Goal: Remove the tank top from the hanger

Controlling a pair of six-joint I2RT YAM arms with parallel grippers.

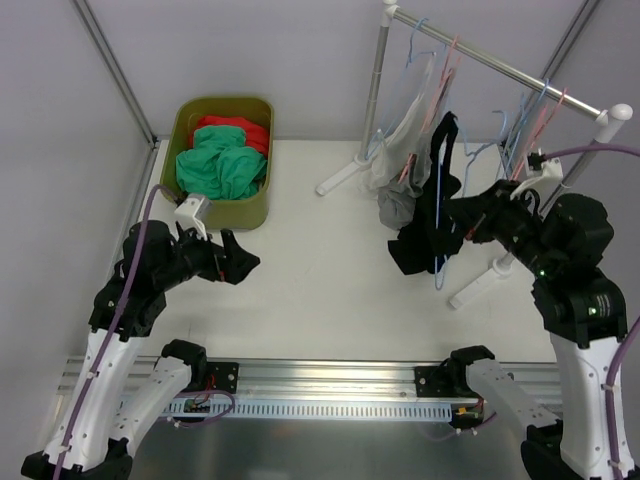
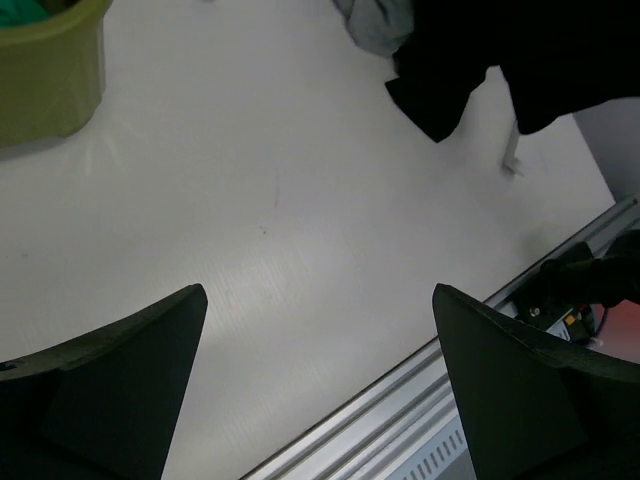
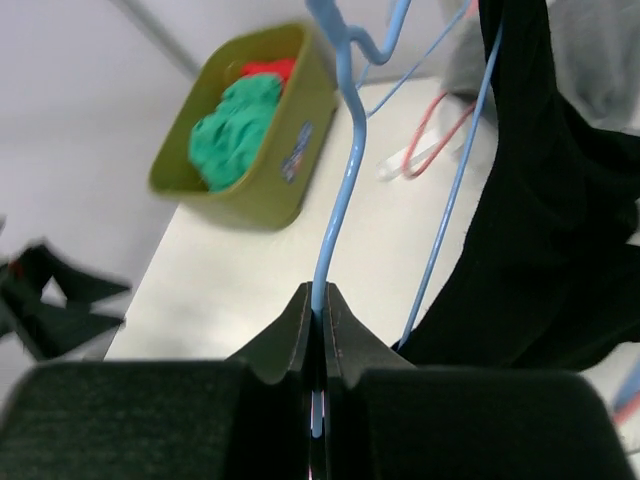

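A black tank top (image 1: 432,215) hangs on a light blue wire hanger (image 1: 439,205) in front of the clothes rack. My right gripper (image 1: 466,222) is shut on that hanger; in the right wrist view the blue wire (image 3: 335,190) runs up from between the closed fingertips (image 3: 320,300), with the black tank top (image 3: 545,200) draped to the right. My left gripper (image 1: 243,260) is open and empty above the table at the left, well apart from the garment. In the left wrist view its two dark fingers (image 2: 120,370) frame bare table, and the black tank top (image 2: 470,60) shows at the top right.
An olive bin (image 1: 222,205) with green and red clothes stands at the back left. The clothes rack (image 1: 500,68) carries several more hangers and a grey-white garment (image 1: 400,150); its white feet (image 1: 345,176) rest on the table. An aluminium rail (image 1: 330,385) runs along the near edge.
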